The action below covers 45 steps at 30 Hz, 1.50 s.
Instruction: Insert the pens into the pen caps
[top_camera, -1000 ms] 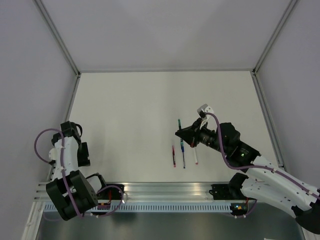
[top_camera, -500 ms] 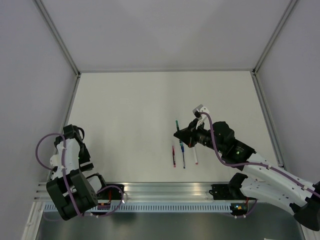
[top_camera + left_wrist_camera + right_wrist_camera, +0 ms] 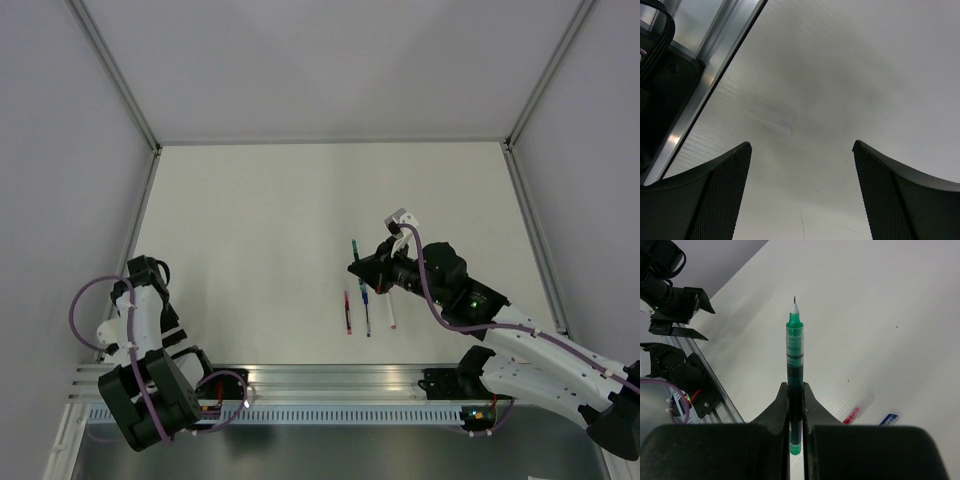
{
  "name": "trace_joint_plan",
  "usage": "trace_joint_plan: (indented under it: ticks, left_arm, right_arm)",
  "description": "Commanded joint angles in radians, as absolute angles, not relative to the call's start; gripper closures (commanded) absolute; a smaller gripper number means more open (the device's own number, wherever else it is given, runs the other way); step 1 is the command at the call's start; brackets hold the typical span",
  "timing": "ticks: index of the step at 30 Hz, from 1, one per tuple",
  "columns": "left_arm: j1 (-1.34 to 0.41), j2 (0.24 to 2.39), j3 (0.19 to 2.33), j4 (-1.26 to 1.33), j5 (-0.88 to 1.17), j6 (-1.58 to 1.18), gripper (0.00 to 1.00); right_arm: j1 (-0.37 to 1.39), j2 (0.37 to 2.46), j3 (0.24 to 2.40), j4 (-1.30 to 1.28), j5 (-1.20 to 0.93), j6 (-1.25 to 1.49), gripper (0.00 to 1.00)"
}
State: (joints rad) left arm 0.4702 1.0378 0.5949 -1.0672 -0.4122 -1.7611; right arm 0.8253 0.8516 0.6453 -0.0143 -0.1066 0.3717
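Observation:
My right gripper (image 3: 364, 270) is shut on the green pen (image 3: 354, 250) and holds it above the table. In the right wrist view the green pen (image 3: 795, 355) runs straight out between the fingers (image 3: 775, 410), its bare tip pointing away. The red pen (image 3: 347, 312), the blue pen (image 3: 366, 315) and the white pen (image 3: 391, 313) lie side by side on the table just below it. Ends of the red pen (image 3: 857, 410) and blue pen (image 3: 888, 419) show in the right wrist view. I cannot make out any separate pen caps. My left gripper (image 3: 801, 146) is open and empty over bare table at the far left (image 3: 148, 272).
An aluminium rail (image 3: 330, 378) runs along the near edge, and it also shows in the left wrist view (image 3: 715, 70). Grey walls enclose the white table (image 3: 300, 200) on three sides. The left arm (image 3: 670, 295) shows at the top left of the right wrist view.
The left arm has drawn back towards the near edge. The right gripper has shifted slightly left with the green pen still in it.

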Motion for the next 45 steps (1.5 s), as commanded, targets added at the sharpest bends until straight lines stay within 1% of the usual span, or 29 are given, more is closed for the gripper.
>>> trace_joint_plan:
  ticks: [1,7,11,20,21,25,26,27,29,30,32,33,38,39,40,41,45]
  left_arm:
    - [0.476,0.993,0.571,-1.075,-0.459,-1.864,0.12]
    - [0.476,0.937,0.515,-1.086,-0.456,-1.939,0.16]
    - [0.476,0.954,0.492,-1.069,-0.446,-1.956,0.18]
    - [0.476,1.0,0.463,-1.051,-0.468,-2.029,0.25]
    - [0.476,1.003,0.463,-1.052,-0.478,-2.037,0.28]
    - [0.477,1.025,0.468,-1.058,-0.508,-2.048,0.36]
    - [0.477,1.032,0.474,-1.068,-0.509,-2.057,0.39]
    - [0.476,1.041,0.479,-1.069,-0.509,-2.062,0.48]
    - [0.476,1.058,0.486,-1.071,-0.509,-2.063,0.52]
    - [0.476,1.061,0.488,-1.074,-0.509,-2.063,0.58]
    - [0.476,1.066,0.489,-1.074,-0.508,-2.069,0.65]
    - [0.476,1.066,0.489,-1.075,-0.508,-2.071,0.71]
    - [0.476,1.072,0.492,-1.062,-0.509,-2.053,0.85]
    - [0.477,1.074,0.494,-1.057,-0.508,-2.043,0.91]
    - [0.476,1.075,0.495,-1.043,-0.506,-2.036,0.94]
    - [0.476,1.078,0.497,-1.042,-0.505,-2.025,0.97]
    - [0.476,1.086,0.502,-1.008,-0.492,-1.967,0.98]
  right_arm:
    - [0.824,0.859,0.65,0.02,-0.091,0.367,1.0]
    - [0.824,0.862,0.652,0.018,-0.077,0.365,1.0]
    - [0.824,0.868,0.65,0.017,-0.069,0.362,1.0]
    - [0.825,0.884,0.655,0.018,-0.058,0.36,1.0]
    - [0.824,0.887,0.655,0.018,-0.055,0.359,1.0]
    - [0.825,0.903,0.66,0.025,-0.055,0.359,1.0]
    - [0.824,0.908,0.663,0.025,-0.058,0.359,1.0]
    - [0.824,0.908,0.663,0.025,-0.058,0.359,1.0]
    - [0.825,0.91,0.664,0.023,-0.051,0.356,1.0]
    - [0.824,0.908,0.667,0.021,-0.049,0.356,1.0]
    - [0.824,0.907,0.667,0.02,-0.046,0.356,1.0]
    - [0.824,0.907,0.667,0.02,-0.046,0.356,1.0]
    - [0.824,0.9,0.666,0.017,-0.043,0.356,1.0]
    - [0.824,0.897,0.664,0.017,-0.043,0.356,1.0]
    - [0.824,0.893,0.663,0.017,-0.043,0.356,1.0]
    - [0.825,0.891,0.664,0.017,-0.043,0.356,1.0]
    - [0.825,0.881,0.664,0.015,-0.043,0.356,1.0]
